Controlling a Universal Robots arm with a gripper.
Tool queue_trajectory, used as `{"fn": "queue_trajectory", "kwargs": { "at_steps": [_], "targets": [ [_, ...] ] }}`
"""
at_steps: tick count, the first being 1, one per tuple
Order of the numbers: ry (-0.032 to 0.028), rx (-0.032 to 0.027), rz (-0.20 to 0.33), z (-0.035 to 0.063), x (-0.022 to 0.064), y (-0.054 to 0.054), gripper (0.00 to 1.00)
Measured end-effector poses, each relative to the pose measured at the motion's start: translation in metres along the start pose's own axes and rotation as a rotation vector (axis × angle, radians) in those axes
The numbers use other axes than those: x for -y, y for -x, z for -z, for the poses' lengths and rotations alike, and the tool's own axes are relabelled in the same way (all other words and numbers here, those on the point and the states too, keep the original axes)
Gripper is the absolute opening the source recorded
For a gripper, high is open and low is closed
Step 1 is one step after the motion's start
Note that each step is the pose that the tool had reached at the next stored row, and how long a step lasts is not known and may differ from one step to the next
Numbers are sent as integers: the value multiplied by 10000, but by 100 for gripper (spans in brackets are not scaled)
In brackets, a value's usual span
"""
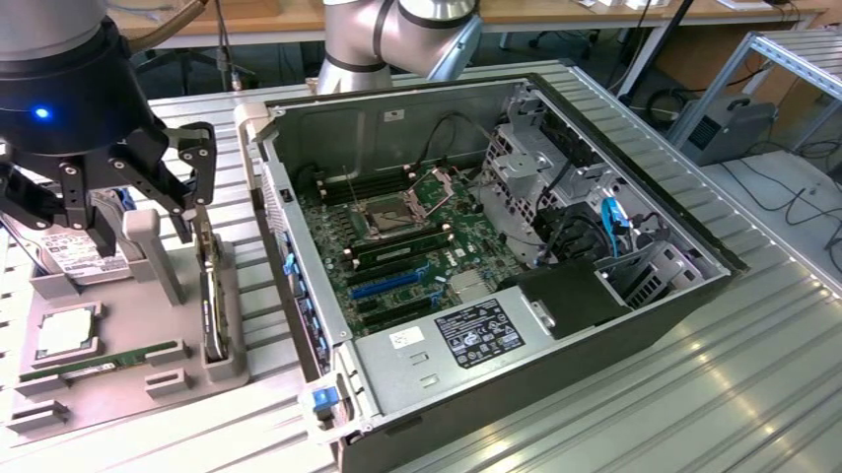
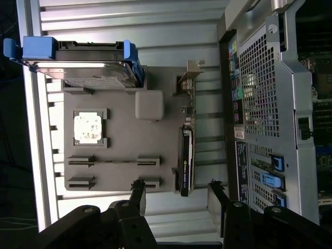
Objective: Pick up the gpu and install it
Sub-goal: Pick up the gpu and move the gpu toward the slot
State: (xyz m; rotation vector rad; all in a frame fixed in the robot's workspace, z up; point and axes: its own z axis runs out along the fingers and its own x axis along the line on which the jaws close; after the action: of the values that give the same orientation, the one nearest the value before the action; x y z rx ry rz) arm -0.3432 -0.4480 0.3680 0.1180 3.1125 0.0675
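The gpu [image 1: 208, 296] stands on its long edge in a slot of the grey parts holder [image 1: 125, 394], at the exterior view's left. In the wrist view the gpu [image 2: 185, 161] is a thin black strip, with its silver bracket at the end farther from my fingers. My gripper [image 1: 132, 202] hangs above the holder's near end, open and holding nothing. In the wrist view the black fingertips [image 2: 137, 189] spread wide on either side of the card's near end, and the gripper [image 2: 176, 192] is above it, not touching.
The open computer case [image 1: 632, 325] lies at the exterior view's right, with its motherboard [image 1: 394, 246] and blue slots exposed. The holder also carries a hard drive [image 2: 88, 67] in a blue caddy, a processor [image 2: 88, 128] and a green memory stick [image 1: 99, 360]. Ribbed metal tabletop [image 1: 736, 394] surrounds everything.
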Motion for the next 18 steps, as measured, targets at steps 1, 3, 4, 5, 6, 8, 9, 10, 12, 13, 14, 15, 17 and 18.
{"fn": "queue_trajectory", "kwargs": {
  "at_steps": [1,3,4,5,6,8,9,10,12,13,14,15,17,18],
  "targets": [
    [0,0,0,-4,0,0,60],
    [0,1,0,-10,1,0,60],
    [0,0,0,-13,1,0,60],
    [1,1,0,-16,1,-1,60],
    [1,1,0,-19,1,-1,60],
    [0,1,0,-24,1,-1,60],
    [0,1,0,-27,1,-1,60],
    [1,1,0,-30,1,-1,60],
    [0,1,0,-37,2,-1,60],
    [1,1,0,-40,2,-1,60],
    [1,1,0,-43,2,-1,60],
    [0,0,0,-46,2,-1,60],
    [1,1,0,-53,2,-1,60],
    [1,1,0,-56,3,-1,60]
  ]
}}
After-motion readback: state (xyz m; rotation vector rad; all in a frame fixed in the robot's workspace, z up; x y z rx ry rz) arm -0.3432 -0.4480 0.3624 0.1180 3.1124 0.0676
